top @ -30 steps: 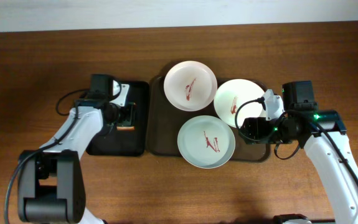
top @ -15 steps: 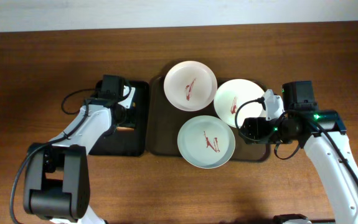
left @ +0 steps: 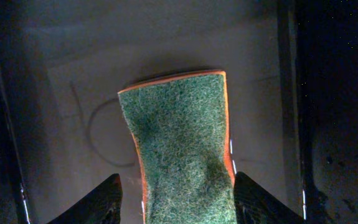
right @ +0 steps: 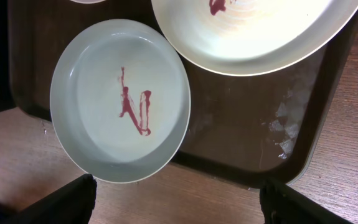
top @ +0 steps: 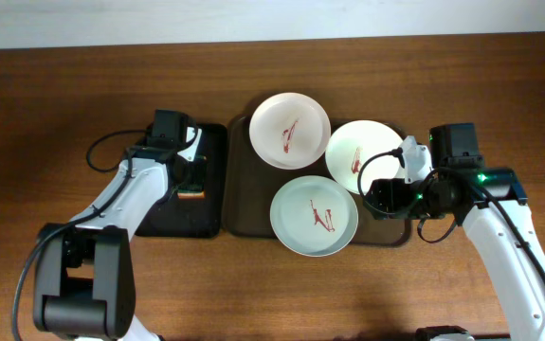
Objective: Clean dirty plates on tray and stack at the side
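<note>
Tray [top: 248, 204] mid-table. On it: back plate [top: 290, 130], R plate [top: 362, 152], front plate [top: 314, 216]; front one overhangs tray's near rim. Narrow tray [top: 204, 220] just L of tray; sponge [left: 182, 143] in it, under my L gripper [left: 179, 190]. My R gripper [right: 179, 199] by tray's R end.

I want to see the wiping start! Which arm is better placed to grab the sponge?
Left. The left gripper straddles the green sponge on the black tray. The right gripper hangs open above a streaked plate on the brown tray, away from the sponge.
</note>
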Tool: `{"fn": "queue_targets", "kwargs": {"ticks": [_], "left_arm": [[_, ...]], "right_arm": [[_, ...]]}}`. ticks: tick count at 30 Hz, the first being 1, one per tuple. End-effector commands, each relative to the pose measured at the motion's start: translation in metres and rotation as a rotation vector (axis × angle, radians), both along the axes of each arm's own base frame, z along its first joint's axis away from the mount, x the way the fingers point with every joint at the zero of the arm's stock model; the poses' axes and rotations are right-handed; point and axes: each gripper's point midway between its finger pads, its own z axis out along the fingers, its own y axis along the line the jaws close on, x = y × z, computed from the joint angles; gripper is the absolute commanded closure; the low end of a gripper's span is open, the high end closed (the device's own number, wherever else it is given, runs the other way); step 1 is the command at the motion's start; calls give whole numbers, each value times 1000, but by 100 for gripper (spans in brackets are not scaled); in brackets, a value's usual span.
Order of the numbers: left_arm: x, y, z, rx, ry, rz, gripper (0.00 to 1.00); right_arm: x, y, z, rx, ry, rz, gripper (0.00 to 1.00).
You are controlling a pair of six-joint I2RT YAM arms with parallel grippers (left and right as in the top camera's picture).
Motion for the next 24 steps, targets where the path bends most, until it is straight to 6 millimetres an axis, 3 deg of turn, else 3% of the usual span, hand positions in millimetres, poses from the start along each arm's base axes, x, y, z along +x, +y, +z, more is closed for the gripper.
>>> {"fn": "queue_targets", "kwargs": {"ticks": [1,7,12,19,20,22,24], "left_arm": [[4,0,-7,-3,14,6,44],[8,-12,-10,-56,8,-16,46],[8,-14,-10,-56,6,-21,65],[-4,-12,-24,-52,35,-20,69],[-5,-12,-27,-51,44,-20,72],[-7,-12,-31,-50,56,-20,97],[-7,-12,-31,-50,56,-20,100]], "right_arm": [[4,2,6,11,-17,8,15],[4,2,6,11,-18,8,15],[4,2,6,11,-18,8,15],[4,2,6,11,-18,8,15],[4,2,6,11,-18,8,15],[4,2,6,11,-18,8,15],[4,2,6,11,-17,8,15]]}}
